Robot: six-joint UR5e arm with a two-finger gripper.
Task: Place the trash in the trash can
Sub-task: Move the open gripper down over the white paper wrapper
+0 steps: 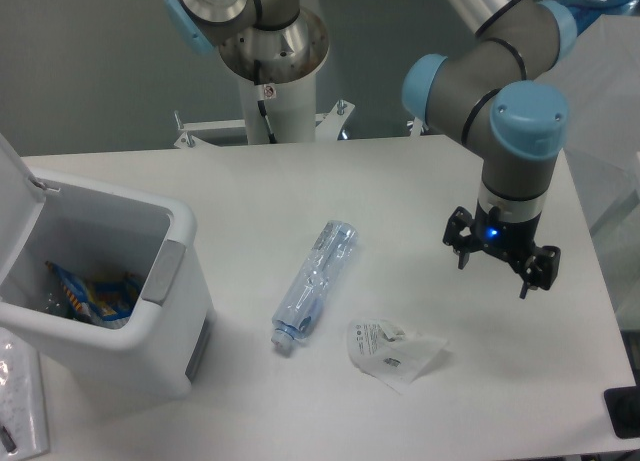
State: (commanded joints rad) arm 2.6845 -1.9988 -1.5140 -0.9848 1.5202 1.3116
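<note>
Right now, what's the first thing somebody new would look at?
Probably the grey robot arm with blue caps and its black two-finger gripper, hanging open above the table's right side. Next, the crushed clear bluish plastic bottle lying mid-table beside a crumpled clear wrapper, and the open boxy white bin at left.

One bottle (315, 279) lies on the table (400, 181), and one wrapper (392, 351) to its right, nearer the front: two pieces of trash out in the open. One bin (150, 326) stands at the left with one lid (15, 206) up; at least one colourful packet (95, 293) shows inside. One arm (500, 71) carries one gripper (500, 271) with two fingers.
</note>
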